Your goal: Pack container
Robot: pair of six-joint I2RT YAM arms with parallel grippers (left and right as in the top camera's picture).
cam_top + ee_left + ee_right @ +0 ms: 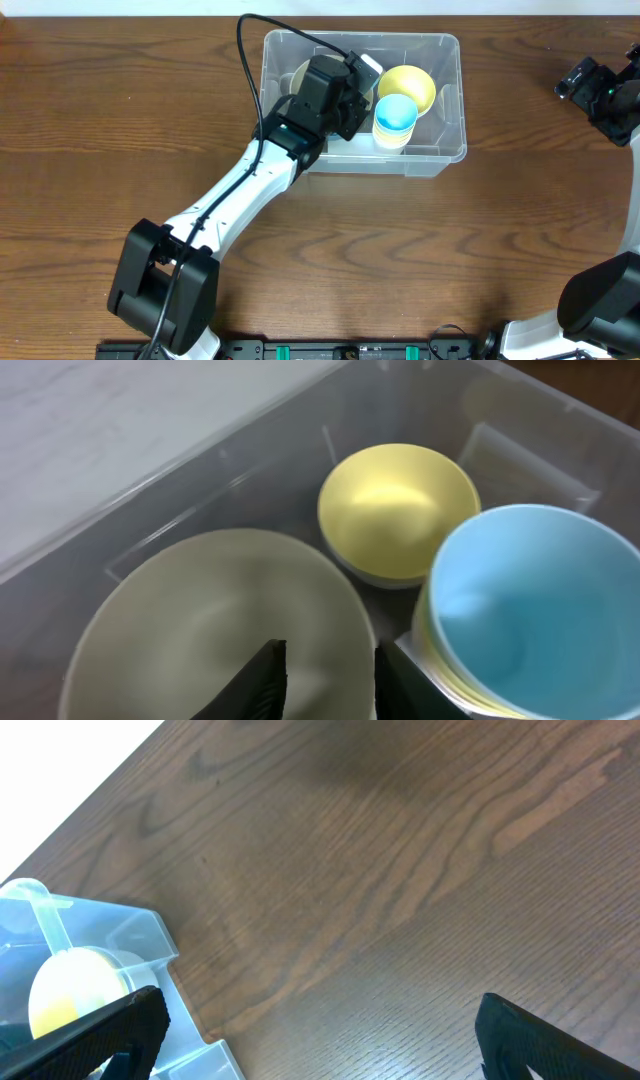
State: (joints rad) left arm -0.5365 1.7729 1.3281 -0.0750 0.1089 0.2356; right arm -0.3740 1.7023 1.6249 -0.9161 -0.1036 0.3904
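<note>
Overhead view: the container (452,70) sits at the far middle of the wooden table (120,120). The left arm (240,190) reaches from the near-left side into the container's left half, its wrist covering most of a pale bowl (296,75). In the right half stand a yellow bowl (412,84) and, just beside it on the near side, a blue cup (395,113). The right arm (612,100) hangs over the table's far-right edge, well apart from the container.

Left wrist view: the left fingers (262,685) stand a little apart astride the pale bowl's rim with its wall between them. The yellow bowl lies beyond and the blue cup to the right, nested in a paler cup, all inside the clear walls.

Right wrist view: the right fingers (95,1035) are spread wide and empty above bare table. One corner of the container shows at lower left, with the yellow bowl inside.
</note>
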